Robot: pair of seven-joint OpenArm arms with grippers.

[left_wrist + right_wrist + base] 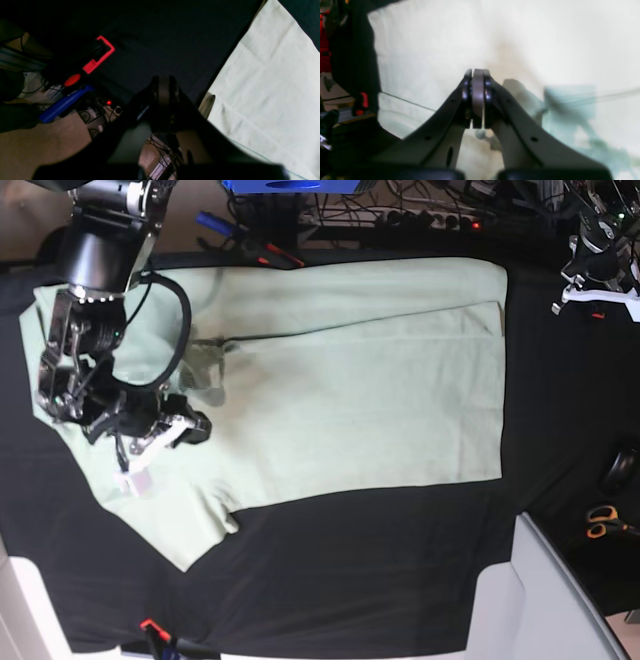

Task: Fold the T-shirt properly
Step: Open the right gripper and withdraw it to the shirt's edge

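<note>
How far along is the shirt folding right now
Early. One long edge of the T-shirt already looks folded over along the far side of the table, with a doubled layer showing near its corner. The right gripper hangs shut over the cloth near the sleeve; the left gripper, also shut, is off the shirt. The near sleeve and crosswise folds remain.

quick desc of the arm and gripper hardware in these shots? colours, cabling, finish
Right arm: black and dark-grey cylindrical joints, a black cable looped beside it, small white parts near the wrist. Right gripper: two dark tapered fingers with small holes, flat grey pads at the tips. Left gripper: same forked shape, black, in shadow. Left arm: only a dark end with a white bracket shows.
</note>
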